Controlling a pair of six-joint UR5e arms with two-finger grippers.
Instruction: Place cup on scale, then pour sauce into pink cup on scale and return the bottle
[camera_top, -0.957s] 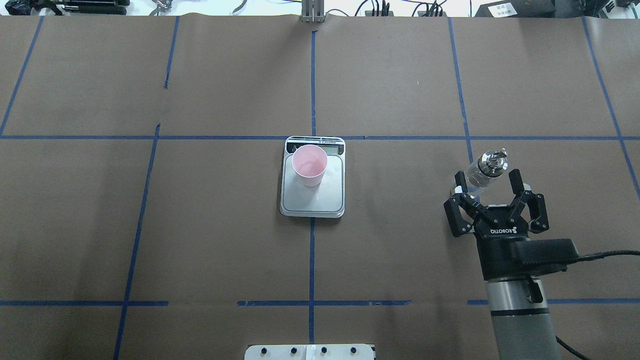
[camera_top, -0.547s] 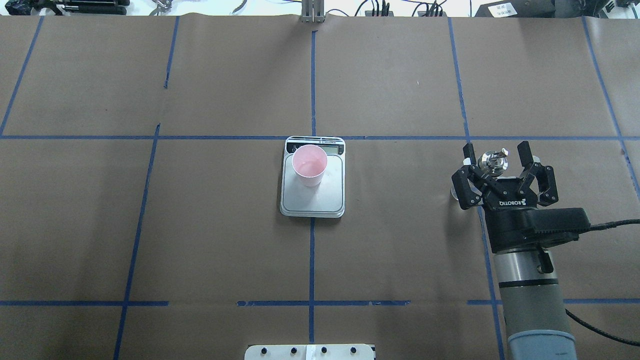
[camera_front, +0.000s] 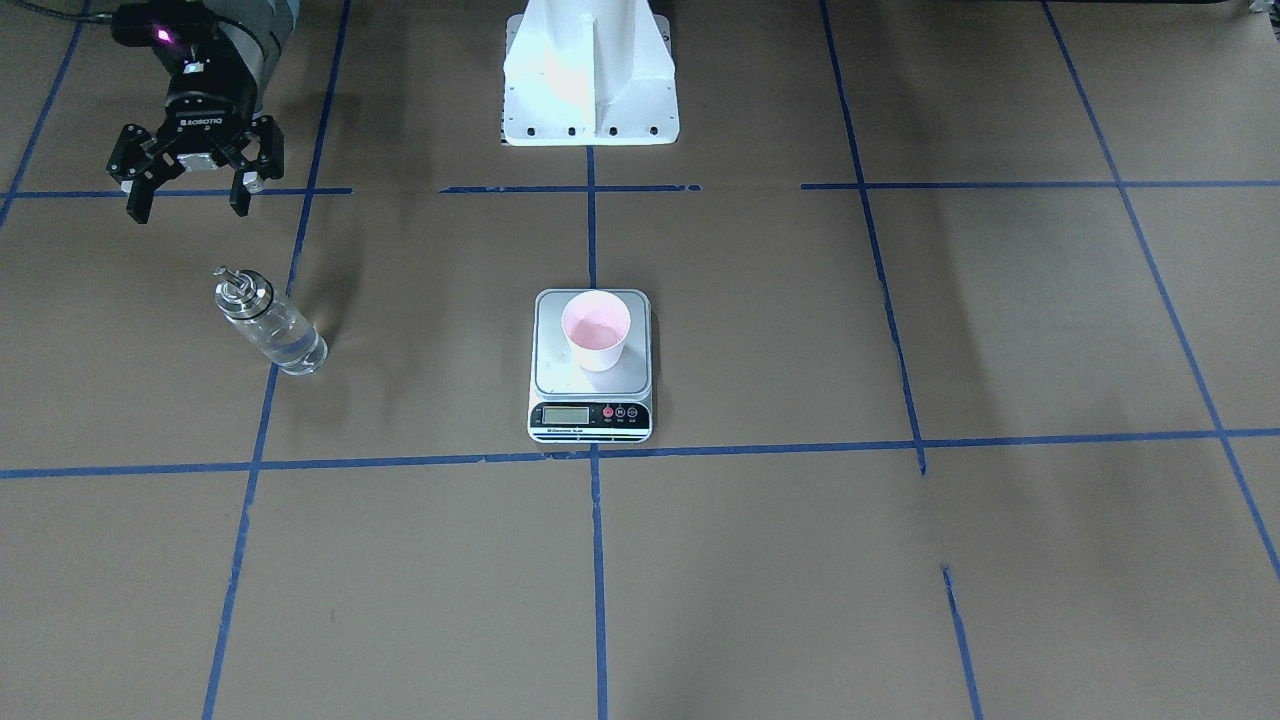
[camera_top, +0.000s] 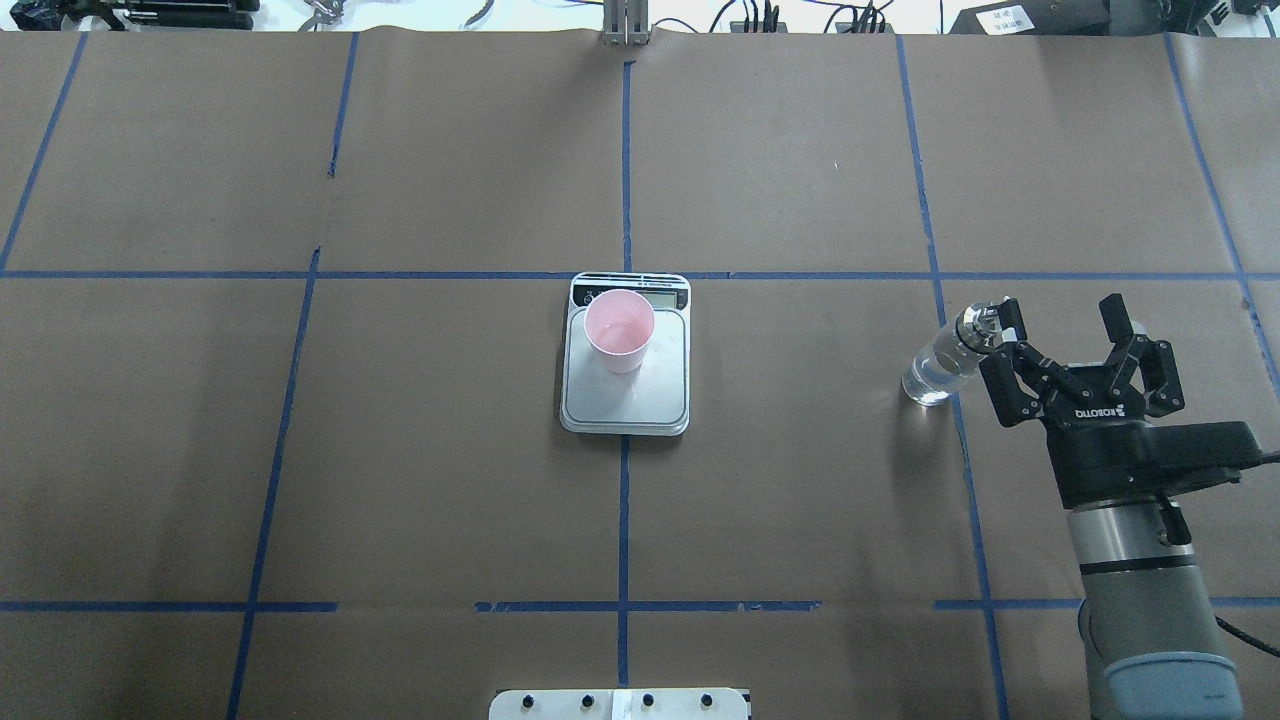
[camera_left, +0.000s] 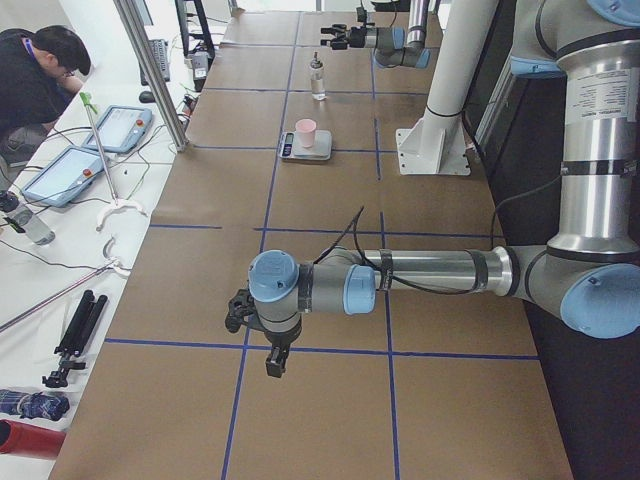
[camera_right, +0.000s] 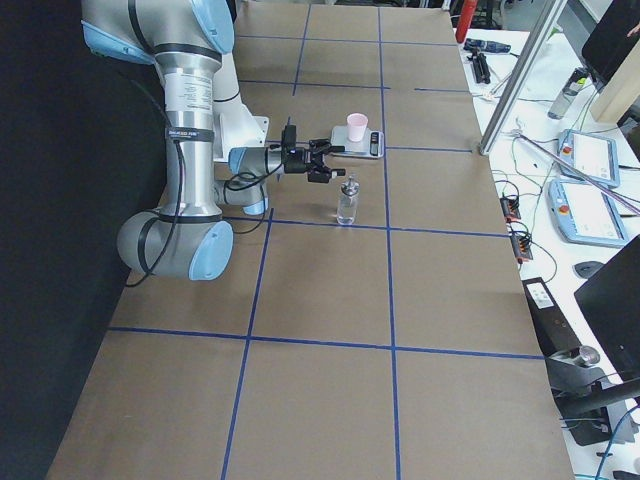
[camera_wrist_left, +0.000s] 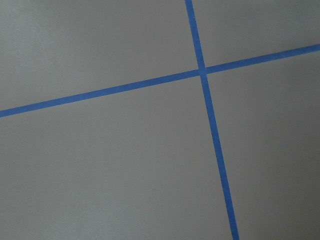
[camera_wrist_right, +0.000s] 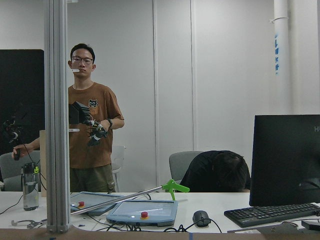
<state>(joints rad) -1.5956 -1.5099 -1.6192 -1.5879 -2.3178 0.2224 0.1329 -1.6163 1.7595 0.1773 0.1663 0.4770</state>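
Right end effector: level above the desk, fingers spread wide, empty, just beside the bottle. Bottle: clear glass cylinder, silver spout cap, upright, well apart from the scale (bare brown paper between). Cup: pale pink paper, tapered, on the scale's flat silver platform. Left end effector: fully open.
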